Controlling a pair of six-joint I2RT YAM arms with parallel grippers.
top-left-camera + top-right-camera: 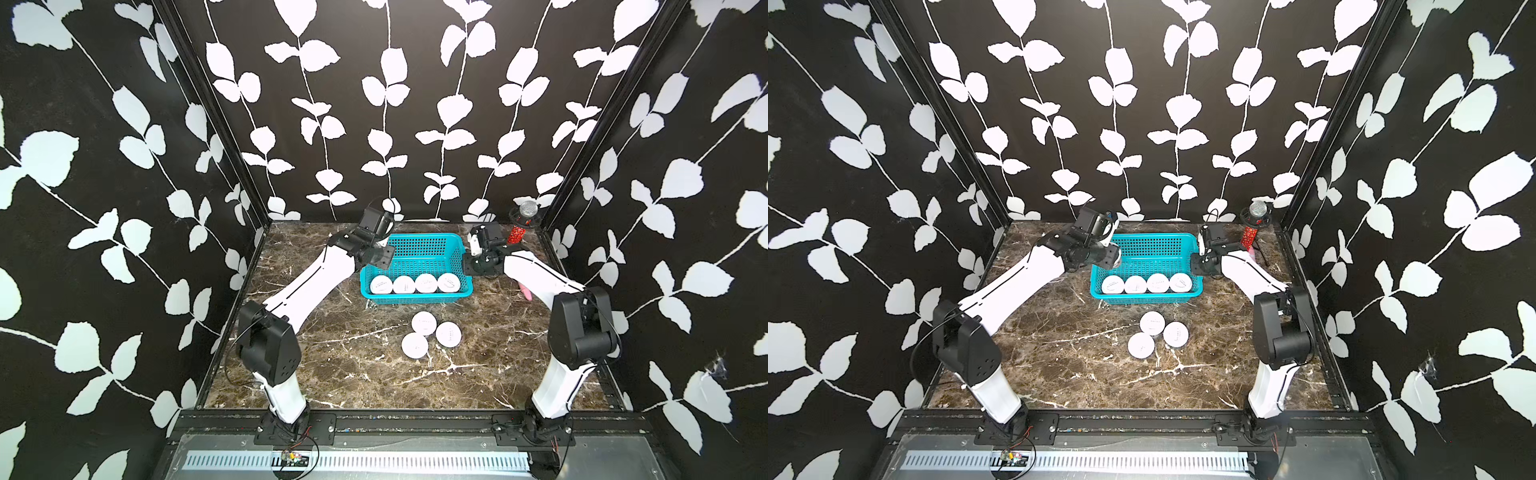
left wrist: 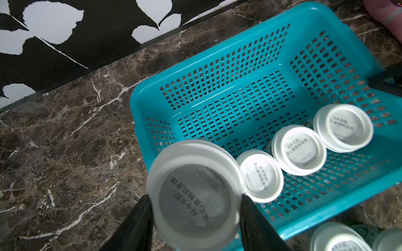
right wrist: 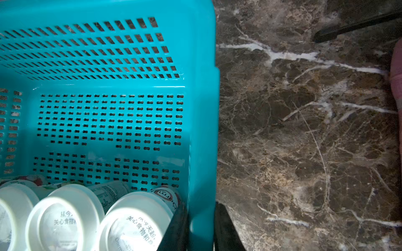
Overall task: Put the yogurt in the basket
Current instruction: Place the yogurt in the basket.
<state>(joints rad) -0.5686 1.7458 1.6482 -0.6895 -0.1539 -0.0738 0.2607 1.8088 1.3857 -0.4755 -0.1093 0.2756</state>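
Note:
The turquoise basket (image 1: 415,296) (image 1: 1146,296) stands at the back middle of the marble table. Several yogurt cups (image 1: 404,284) (image 2: 301,150) line its front wall, white lids up. Three more yogurt cups (image 1: 424,323) (image 1: 1152,323) sit on the table in front of it. My left gripper (image 2: 195,200) (image 1: 384,257) is shut on another yogurt cup (image 2: 194,187), held above the basket's left end. My right gripper (image 3: 201,219) (image 1: 471,266) is shut on the basket's right wall (image 3: 202,130), one finger inside and one outside.
A red glittery microphone (image 1: 521,224) on a black stand is at the back right corner. A pink object (image 1: 527,293) lies beside the right arm. Patterned walls close in the table on three sides.

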